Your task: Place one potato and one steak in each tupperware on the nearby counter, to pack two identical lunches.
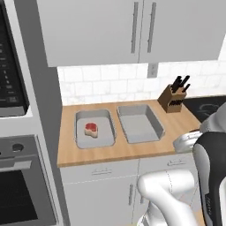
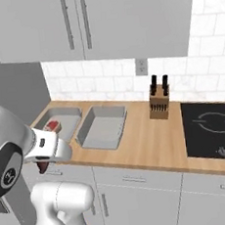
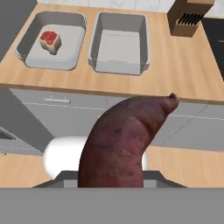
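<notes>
A long reddish-brown potato point(image 3: 124, 140) is held in my gripper point(image 2: 45, 161), which is shut on it in front of the counter's point(image 1: 128, 152) edge, off the wood. The potato hides the fingertips in the hand view. Two light-grey tupperware trays sit side by side on the counter. The left tupperware point(image 1: 79, 115) holds one steak point(image 1: 91, 129), red with a pale edge. Nothing lies in the right tupperware point(image 1: 139, 126). In the hand view both trays, the left tupperware point(image 3: 70, 48) with its steak point(image 3: 50, 41) and the right tupperware point(image 3: 119, 48), lie ahead of and beyond the potato.
A wooden knife block point(image 1: 173, 98) stands at the back of the counter, right of the trays. A black cooktop point(image 2: 215, 130) lies further right. An oven column point(image 1: 17, 185) stands left of the counter, and wall cabinets point(image 1: 132, 26) hang above.
</notes>
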Available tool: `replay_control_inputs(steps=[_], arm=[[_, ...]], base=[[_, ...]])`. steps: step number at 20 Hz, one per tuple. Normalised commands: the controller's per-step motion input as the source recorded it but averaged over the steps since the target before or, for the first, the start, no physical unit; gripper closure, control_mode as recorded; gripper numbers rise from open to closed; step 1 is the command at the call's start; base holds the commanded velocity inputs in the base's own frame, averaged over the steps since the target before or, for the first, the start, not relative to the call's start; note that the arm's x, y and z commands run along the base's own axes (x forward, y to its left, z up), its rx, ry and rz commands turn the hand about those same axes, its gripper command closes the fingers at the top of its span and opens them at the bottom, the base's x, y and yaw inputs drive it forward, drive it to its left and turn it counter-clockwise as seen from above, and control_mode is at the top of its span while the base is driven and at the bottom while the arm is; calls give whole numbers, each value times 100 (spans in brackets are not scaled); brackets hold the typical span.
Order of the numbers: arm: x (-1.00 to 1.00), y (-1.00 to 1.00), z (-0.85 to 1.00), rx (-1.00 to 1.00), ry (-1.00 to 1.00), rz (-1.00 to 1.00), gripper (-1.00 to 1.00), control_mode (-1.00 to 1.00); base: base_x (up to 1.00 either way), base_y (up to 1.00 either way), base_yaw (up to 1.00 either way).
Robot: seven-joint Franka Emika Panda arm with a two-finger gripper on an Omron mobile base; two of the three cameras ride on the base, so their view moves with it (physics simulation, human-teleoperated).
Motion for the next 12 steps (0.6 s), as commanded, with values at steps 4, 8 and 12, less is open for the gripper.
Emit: replay_control_inputs(steps=[4,8,12], arm=[[0,0,0,0,0,0,100,100],[0,0,0,0,0,0,100,100],[63,9,-11,0,2,-1,100,-100]], base=[[54,11,-9],[10,0,0],[0,0,0]])
